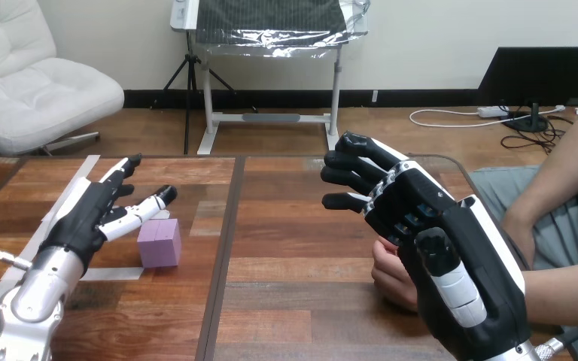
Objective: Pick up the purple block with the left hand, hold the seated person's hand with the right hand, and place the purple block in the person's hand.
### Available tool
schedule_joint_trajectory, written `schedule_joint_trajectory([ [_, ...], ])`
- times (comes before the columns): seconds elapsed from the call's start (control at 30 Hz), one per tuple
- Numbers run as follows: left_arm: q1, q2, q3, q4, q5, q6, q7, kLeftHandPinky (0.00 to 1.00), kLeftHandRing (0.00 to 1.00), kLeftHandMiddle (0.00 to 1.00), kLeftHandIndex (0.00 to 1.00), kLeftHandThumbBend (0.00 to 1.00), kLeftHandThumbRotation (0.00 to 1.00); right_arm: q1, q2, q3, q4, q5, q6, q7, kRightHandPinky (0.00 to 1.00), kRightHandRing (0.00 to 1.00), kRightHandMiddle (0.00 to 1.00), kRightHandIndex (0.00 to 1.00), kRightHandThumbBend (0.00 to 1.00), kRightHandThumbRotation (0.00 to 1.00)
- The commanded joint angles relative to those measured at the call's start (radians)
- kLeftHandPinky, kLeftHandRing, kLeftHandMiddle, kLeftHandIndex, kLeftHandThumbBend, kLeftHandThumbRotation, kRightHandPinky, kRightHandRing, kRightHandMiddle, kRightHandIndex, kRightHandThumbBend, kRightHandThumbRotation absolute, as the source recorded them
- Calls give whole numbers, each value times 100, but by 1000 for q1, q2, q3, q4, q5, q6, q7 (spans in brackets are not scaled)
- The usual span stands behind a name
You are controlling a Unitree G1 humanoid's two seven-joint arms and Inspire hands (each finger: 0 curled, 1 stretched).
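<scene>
The purple block (159, 242) sits on the wooden table (301, 226) at the left of the middle. My left hand (94, 214) hovers just to its left, open, fingers straight and pointing away from me, thumb reaching over the block's upper left corner without closing on it. My right hand (436, 248) is raised at the right, open, palm towards the camera, fingers stretched to the left. The person's hand (391, 277) lies under and behind it near the table's right edge, mostly hidden. I cannot tell whether the two touch.
White tape strips (113, 273) lie on the table beneath my left hand and the block. A dark seam (226, 248) divides the tabletop. The person's forearm (572, 289) comes in from the right edge, with their other arm (564, 180) above it.
</scene>
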Motion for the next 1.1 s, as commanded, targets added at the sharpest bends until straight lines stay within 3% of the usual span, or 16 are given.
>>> schedule_joint_trajectory([
  [0.0, -100, 32, -24, -1, 17, 15, 0, 73, 87, 97, 96, 59, 56, -50, 14, -16, -15, 12, -18, -7, 76, 83, 83, 84, 89, 77],
  [0.2, -119, 31, -43, 18, 31, 32, 4, 73, 89, 97, 96, 58, 53, -52, 14, -18, -15, 11, -19, -7, 76, 83, 83, 84, 90, 77],
  [0.53, -149, 25, -62, 63, 39, 54, 12, 83, 96, 99, 96, 58, 50, -53, 13, -19, -18, 10, -19, -7, 75, 83, 83, 84, 91, 77],
  [1.07, -174, 23, -98, 119, 69, 46, 24, 84, 94, 97, 97, 64, 52, -53, 11, -21, -21, 18, -18, -3, 76, 83, 83, 84, 91, 77],
])
